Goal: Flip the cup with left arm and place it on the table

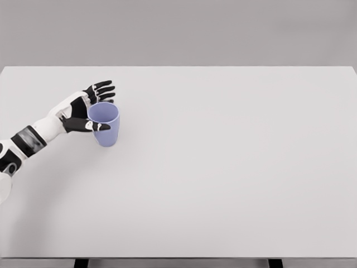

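1. Desk [223, 184] fills the view from the near edge to the far one, pale and bare apart from one cup at the left.
2. Left arm comes in from the lower left and reaches across to that cup; the right arm is not in view.
3. Cup [104, 124], lilac-blue, stands with its mouth up on the desk's left part, well apart from every edge. No handle shows from here.
4. Left robot hand [92, 109] sits against the cup's left side at the rim: the thumb lies across the near wall, the fingers [103, 89] stay spread behind the rim on the far side. It looks loosely open around the cup; I cannot tell whether it presses the wall.
5. Handling, as a judgement: the cup looks stiff, light and smooth, so it may slip in a weak pinch. A hold high on the wall, thumb opposite fingers, should suit it, and the tapered foot could tip if set down askew.
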